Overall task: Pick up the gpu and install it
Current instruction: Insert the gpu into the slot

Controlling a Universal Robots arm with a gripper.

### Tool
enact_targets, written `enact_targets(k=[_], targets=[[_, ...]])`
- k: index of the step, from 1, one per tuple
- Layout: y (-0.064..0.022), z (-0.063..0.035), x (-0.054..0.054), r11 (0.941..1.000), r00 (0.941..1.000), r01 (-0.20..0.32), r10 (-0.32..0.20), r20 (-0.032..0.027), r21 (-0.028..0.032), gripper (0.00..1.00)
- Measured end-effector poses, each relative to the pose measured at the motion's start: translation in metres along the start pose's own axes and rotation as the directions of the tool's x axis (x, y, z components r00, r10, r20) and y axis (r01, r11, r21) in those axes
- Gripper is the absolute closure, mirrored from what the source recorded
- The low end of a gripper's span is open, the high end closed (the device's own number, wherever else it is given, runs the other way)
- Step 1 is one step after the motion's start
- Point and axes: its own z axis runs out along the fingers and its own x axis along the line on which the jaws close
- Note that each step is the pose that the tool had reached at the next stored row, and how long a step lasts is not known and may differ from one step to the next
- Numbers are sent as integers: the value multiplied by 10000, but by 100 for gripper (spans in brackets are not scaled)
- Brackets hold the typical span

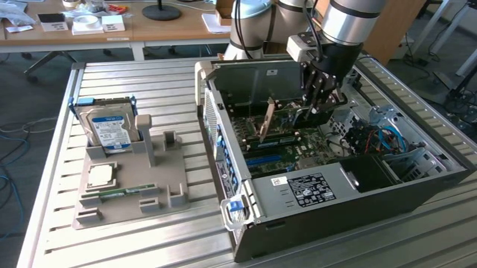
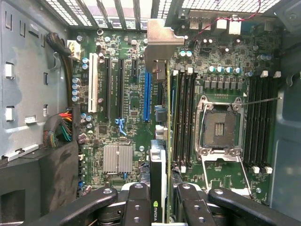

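Found the gripper point(image 1: 319, 109) lowered from above into the open computer case point(image 1: 335, 195), among the components near the rear wall. Found the gpu point(image 2: 159, 160) clamped between the black fingers point(image 2: 136, 200), pincer narrowed onto the thin card from both sides. Held on edge, green logo next to the fingers, pale metal bracket point(image 2: 159, 44) at the far end, close to the slotted rear panel of the case. Appeared in the exterior view with the bracket point(image 1: 265, 120) as a pale strip, slightly tilted, toward the exterior view's left of the gripper. Positioned over the green motherboard point(image 2: 127, 103), lengthwise between the blue slot point(image 2: 146, 94) and the bank of black memory slots point(image 2: 183, 117). Could not determine contact between the card edge and any slot. Noted the CPU socket point(image 2: 221, 125) beyond the memory slots, and the finned silver heatsink point(image 2: 117, 157) on the opposite side of the card. Found the case lying on its side on the slatted metal table point(image 1: 134, 84). Noted a grey holder point(image 1: 130, 190) well apart from the case, toward the exterior view's left, with a hard drive point(image 1: 108, 129) upright in the rear cradle, a processor chip point(image 1: 100, 174) flat in front of the drive, and a narrow green RAM stick point(image 1: 123, 192) flat nearer the front edge.
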Motion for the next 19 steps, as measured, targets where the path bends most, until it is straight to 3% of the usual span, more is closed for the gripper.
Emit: enact_targets(k=[19], targets=[[16,20,-1,10000,10000,-2,2,0,11,73]])
